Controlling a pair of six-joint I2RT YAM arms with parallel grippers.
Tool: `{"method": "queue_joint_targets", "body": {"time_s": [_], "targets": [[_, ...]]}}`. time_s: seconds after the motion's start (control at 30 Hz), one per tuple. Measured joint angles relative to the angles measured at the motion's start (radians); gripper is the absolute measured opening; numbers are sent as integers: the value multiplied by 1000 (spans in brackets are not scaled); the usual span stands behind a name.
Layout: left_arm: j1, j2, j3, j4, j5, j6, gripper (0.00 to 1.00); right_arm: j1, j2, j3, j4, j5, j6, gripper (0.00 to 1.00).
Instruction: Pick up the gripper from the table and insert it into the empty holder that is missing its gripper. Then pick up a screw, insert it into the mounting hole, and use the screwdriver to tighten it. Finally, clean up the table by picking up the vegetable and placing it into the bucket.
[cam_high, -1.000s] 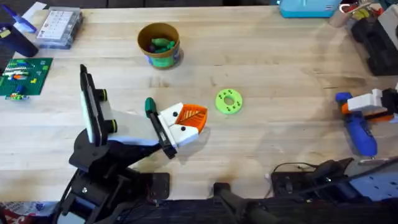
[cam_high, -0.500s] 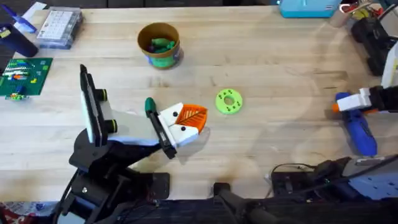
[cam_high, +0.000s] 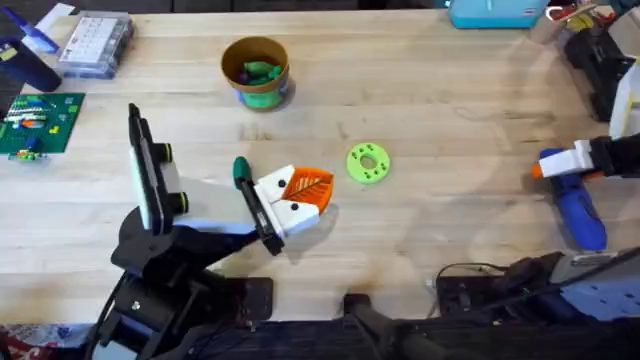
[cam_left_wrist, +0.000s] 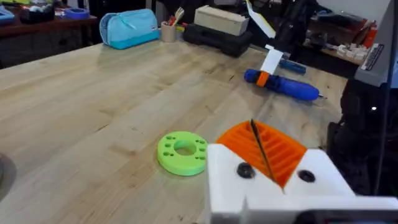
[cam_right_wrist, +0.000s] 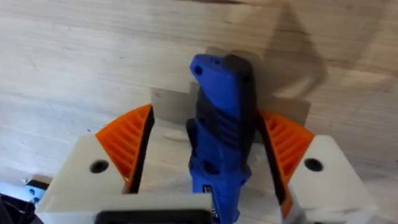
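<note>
Change: right gripper (cam_high: 562, 163) has shifted slightly left and toward the table's far side over the last second; left arm unmoved.
Screwdriver (cam_right_wrist: 221, 134): lies on the table (cam_high: 420, 110) at far right, between the right fingers.
Right fingers (cam_right_wrist: 127, 140): apart, one orange pad on each side of the blue body, small gaps.
Left gripper (cam_high: 300, 195): pads together, empty, beside the green disc (cam_high: 367, 163).
Bucket (cam_high: 256, 72): far centre-left, vegetable (cam_high: 260, 72) inside.

At the right edge of the overhead frame, we have moved our right gripper (cam_high: 560, 163) slightly leftward, open over the blue screwdriver (cam_high: 580, 212), which now lies between our parted orange pads (cam_right_wrist: 127, 146).
</note>
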Motion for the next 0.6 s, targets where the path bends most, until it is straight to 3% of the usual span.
{"method": "queue_joint_targets", "body": {"time_s": [0.6], "targets": [[0, 0, 0, 0, 0, 0, 19, 43, -1, -1, -31, 139, -145, 983]]}}
